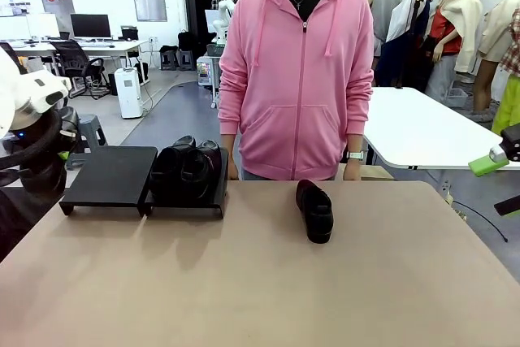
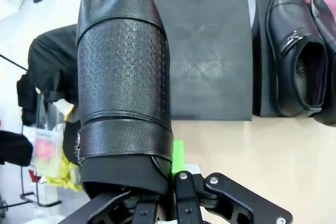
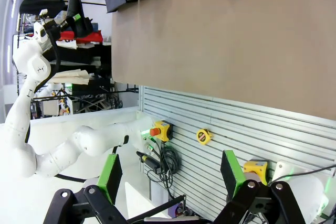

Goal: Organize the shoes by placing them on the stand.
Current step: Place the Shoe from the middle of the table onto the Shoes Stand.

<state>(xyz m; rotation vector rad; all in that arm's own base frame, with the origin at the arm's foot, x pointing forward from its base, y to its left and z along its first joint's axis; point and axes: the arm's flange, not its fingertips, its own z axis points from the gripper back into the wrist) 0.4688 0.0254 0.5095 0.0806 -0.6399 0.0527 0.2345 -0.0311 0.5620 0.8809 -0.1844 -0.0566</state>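
Loafer of glossy black embossed leather is hanging in the left claw — clamped at its heel end, by the left edge of the empty low matte black platform.

Its long axis is running along the claw's fingers, toe pointing away from the wrist and, by my judgement, down rather than lying level. Lowered like this, the toe is likely touching first and tipping the shoe over, or slipping past the platform's edge and off the tan surface — and the narrow hold on the collar may be giving way. The second platform is carrying a pair of black loafers; a lone black loafer is lying on the surface, heel toward the robot. The right claw is idling, fingers apart.
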